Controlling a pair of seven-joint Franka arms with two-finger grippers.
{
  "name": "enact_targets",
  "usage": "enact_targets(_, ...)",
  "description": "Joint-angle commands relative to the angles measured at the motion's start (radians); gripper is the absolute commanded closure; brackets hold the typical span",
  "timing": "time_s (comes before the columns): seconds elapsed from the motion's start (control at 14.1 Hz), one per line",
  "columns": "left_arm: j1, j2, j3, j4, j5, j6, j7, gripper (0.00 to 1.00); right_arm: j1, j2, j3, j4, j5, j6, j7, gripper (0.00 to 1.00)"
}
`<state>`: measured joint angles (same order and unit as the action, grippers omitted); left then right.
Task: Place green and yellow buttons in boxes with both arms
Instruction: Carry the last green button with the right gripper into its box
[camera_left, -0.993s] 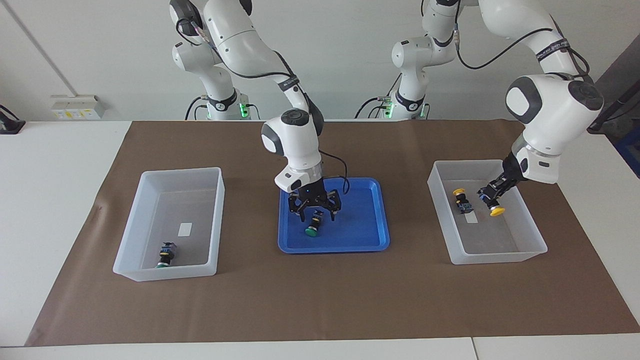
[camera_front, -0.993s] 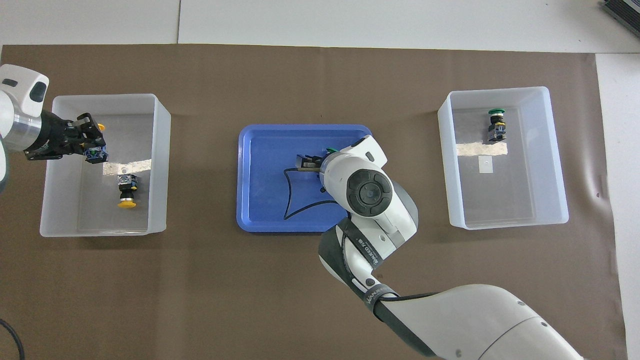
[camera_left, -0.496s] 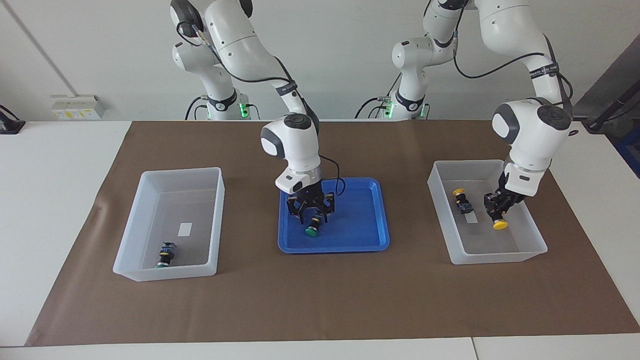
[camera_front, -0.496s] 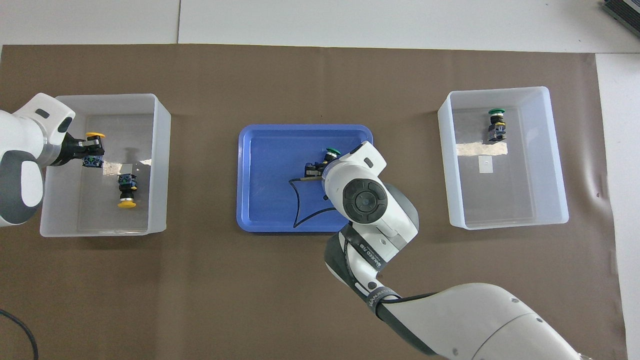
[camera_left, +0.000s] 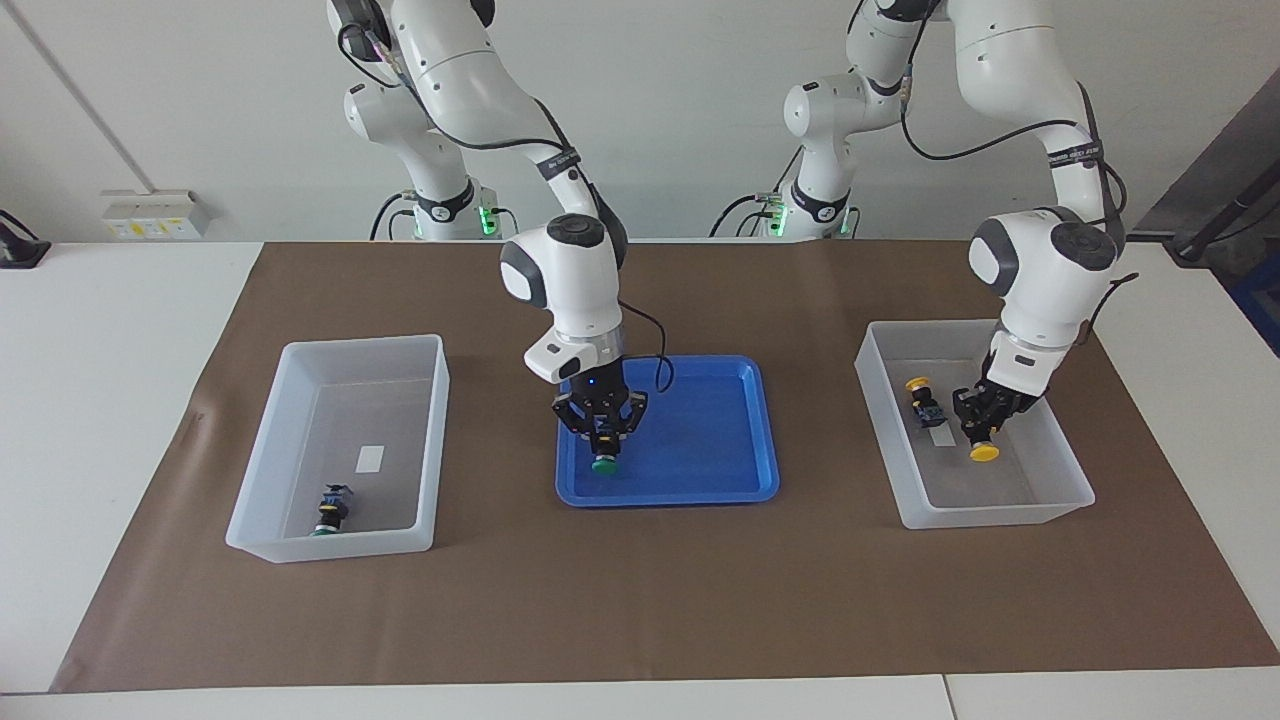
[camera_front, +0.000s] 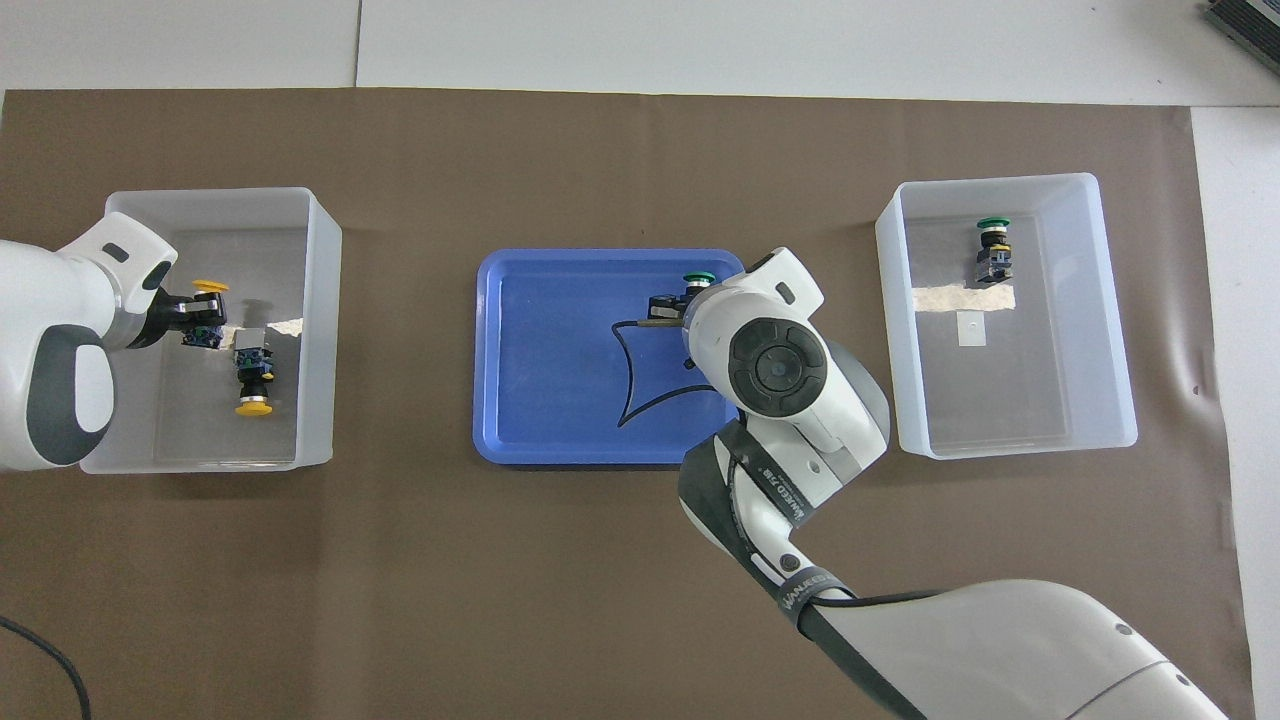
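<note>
In the facing view, the right gripper (camera_left: 602, 440) is seen at centre frame over the blue tray (camera_left: 735, 480), clenched on a green button (camera_left: 604, 463) whose cap points down toward the tray floor. The left gripper (camera_left: 981, 425) is lowered into the box (camera_left: 1000, 515) at the right of the frame, closed around a yellow button (camera_left: 984, 451); a second yellow button (camera_left: 923, 397) lies just beside it on the box floor, close to the gripper's path. At the left of the frame the other box (camera_left: 330, 545) is found, with a second green button (camera_left: 329, 512) lying near its lower wall and a white label (camera_left: 370, 458) above it. Everything is set on brown paper (camera_left: 640, 600) over a white table (camera_left: 100, 400).
</note>
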<state>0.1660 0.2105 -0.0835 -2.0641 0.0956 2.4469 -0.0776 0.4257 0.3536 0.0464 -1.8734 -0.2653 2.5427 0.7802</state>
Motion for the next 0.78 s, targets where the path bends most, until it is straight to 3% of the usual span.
enact_targets(0.0,0.007,-0.020,-0.005,-0.033,0.022,0.034,0.007,0.00,-0.083,-0.108,0.010,-0.020,-0.023,-0.125,-0.091,1.00)
enact_targets(0.35,0.007,-0.034,-0.007,-0.004,0.022,-0.005,0.009,0.00,-0.267,-0.171,0.012,-0.018,0.000,-0.251,-0.456,1.00)
enact_targets(0.71,-0.013,-0.057,-0.024,0.251,0.018,-0.412,0.027,0.00,-0.412,-0.131,0.010,-0.020,0.115,-0.233,-0.821,1.00)
